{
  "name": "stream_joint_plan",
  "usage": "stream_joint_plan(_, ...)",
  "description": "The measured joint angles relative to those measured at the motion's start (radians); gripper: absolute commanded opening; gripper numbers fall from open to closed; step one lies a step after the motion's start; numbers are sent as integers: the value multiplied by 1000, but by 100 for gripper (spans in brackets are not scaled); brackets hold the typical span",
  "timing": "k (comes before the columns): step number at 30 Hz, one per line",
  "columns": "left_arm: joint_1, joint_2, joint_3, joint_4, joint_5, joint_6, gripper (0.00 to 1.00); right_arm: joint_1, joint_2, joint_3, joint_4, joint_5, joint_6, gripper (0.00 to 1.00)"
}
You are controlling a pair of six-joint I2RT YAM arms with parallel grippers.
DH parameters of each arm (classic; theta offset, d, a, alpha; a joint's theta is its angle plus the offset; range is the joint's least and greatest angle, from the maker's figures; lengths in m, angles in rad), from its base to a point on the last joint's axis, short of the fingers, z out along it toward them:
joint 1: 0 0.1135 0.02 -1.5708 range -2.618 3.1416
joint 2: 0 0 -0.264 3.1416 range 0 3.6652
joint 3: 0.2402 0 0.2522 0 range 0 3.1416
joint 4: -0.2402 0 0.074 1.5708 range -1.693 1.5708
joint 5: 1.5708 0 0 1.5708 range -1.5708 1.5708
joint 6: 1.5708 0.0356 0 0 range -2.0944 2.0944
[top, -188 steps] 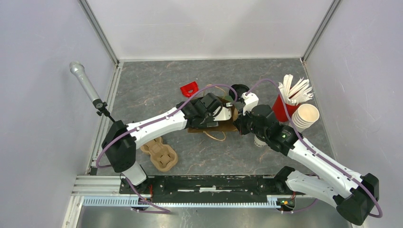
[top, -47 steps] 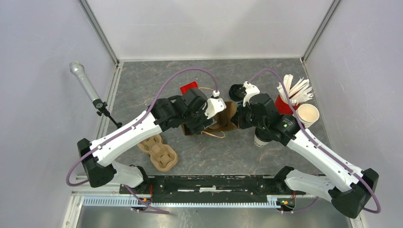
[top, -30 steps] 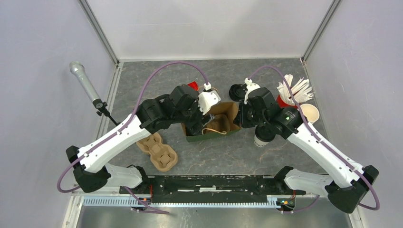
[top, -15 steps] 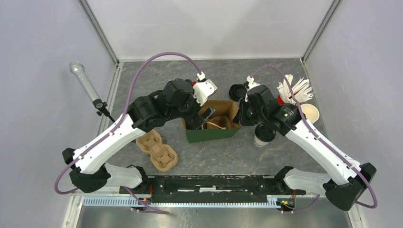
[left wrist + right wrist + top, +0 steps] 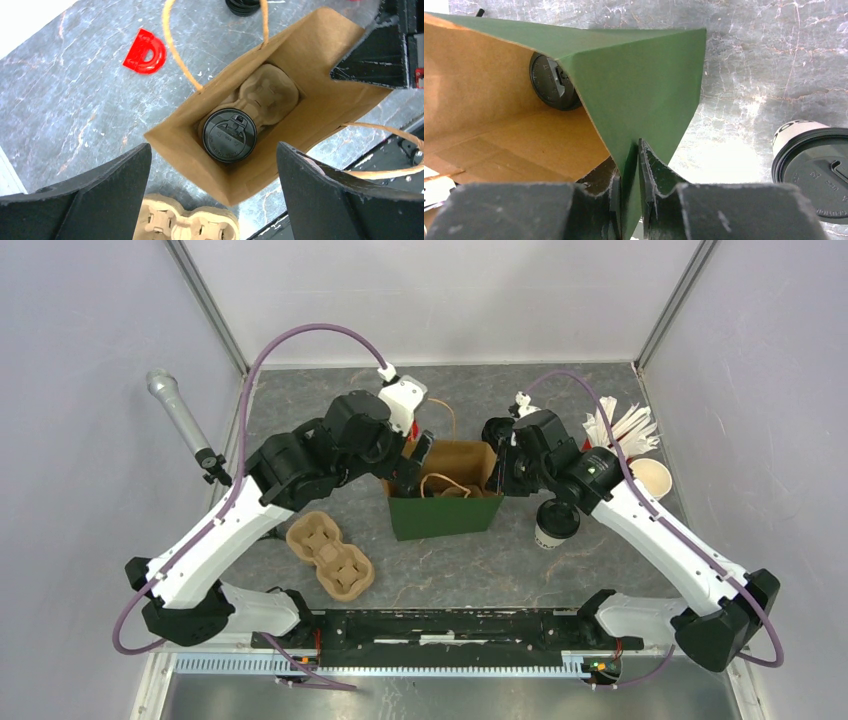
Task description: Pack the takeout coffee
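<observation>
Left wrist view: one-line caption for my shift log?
Open left gripper above the brown paper bag; inside, a round black-lidded takeout cup sits in a tan moulded-pulp carrier.

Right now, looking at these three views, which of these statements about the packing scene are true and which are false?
1. The green bag stands upright and open. True.
2. The bag is empty. False: a lidded cup sits inside.
3. The right gripper pinches the bag's edge. True.
4. The left gripper holds a cup. False: it is open, holding nothing.
5. A second lidded cup stands outside the bag. True.
</observation>
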Motion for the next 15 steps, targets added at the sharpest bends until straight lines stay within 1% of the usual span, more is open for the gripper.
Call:
stream_joint_plan(6, 58, 3, 69, -78, -19, -72, 100, -4, 31, 52, 9, 14, -13, 31)
stream_joint_plan(10, 82, -1, 71, -112, -29, -116, 100, -4, 32, 84, 9, 38, -28, 36)
stream_joint_plan(15, 104, -23, 47, -132, -26, -168, 100, -5, 26, 123, 16, 71, -52, 48)
